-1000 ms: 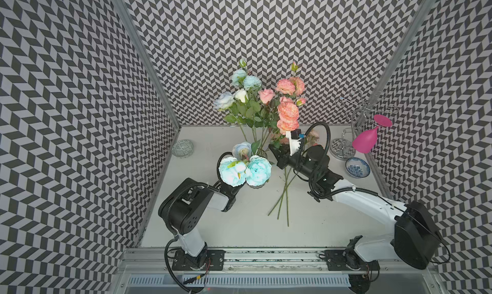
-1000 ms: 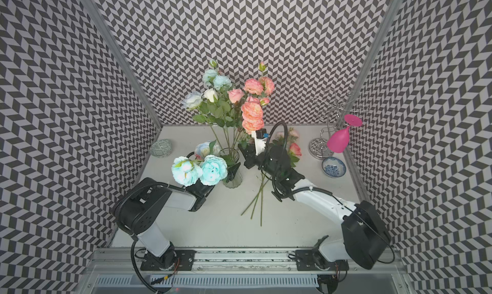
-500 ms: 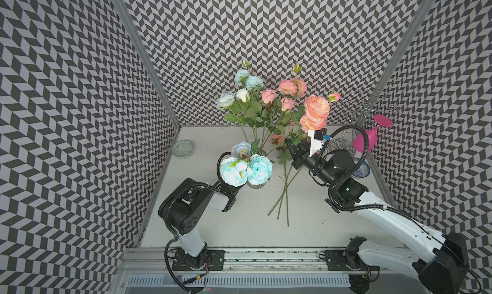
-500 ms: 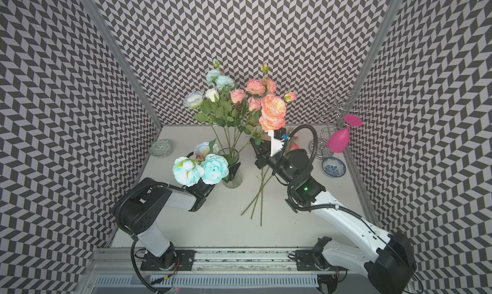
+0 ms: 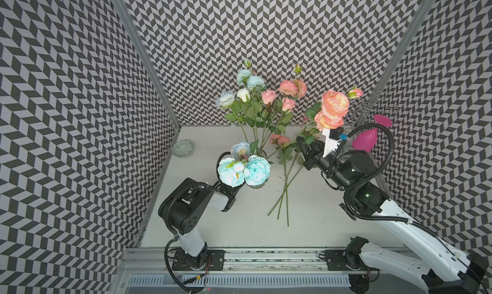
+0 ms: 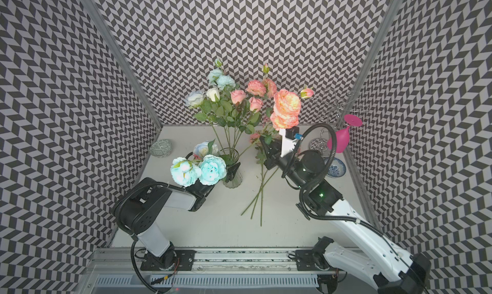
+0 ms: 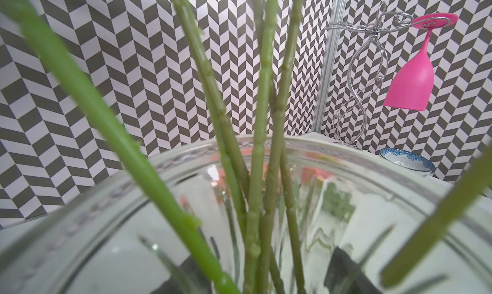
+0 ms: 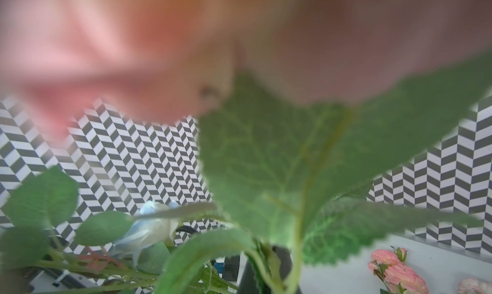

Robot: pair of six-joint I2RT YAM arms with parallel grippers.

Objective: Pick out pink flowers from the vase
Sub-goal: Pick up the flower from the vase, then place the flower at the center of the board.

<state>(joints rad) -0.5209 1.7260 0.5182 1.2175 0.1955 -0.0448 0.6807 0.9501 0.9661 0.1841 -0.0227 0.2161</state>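
Extracting is the step in hand: your right gripper [image 5: 302, 146] is clenched on one salmon-pink ruffled artificial flower stem [image 5: 332, 106], held at two o'clock of the small clear ribbed glass vase [image 6: 233, 179]; whether its foot clears the rim I cannot tell. Your left gripper [image 6: 229, 172] clamps that vase. Three pink stems [image 5: 285, 188] lie on the white table [image 5: 239, 226] at four o'clock. Next, I judge: lay it beside them and release.

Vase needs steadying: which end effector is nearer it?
Left. Left end effector grips the vase; right end effector, apart from it, holds a pink flower stem.
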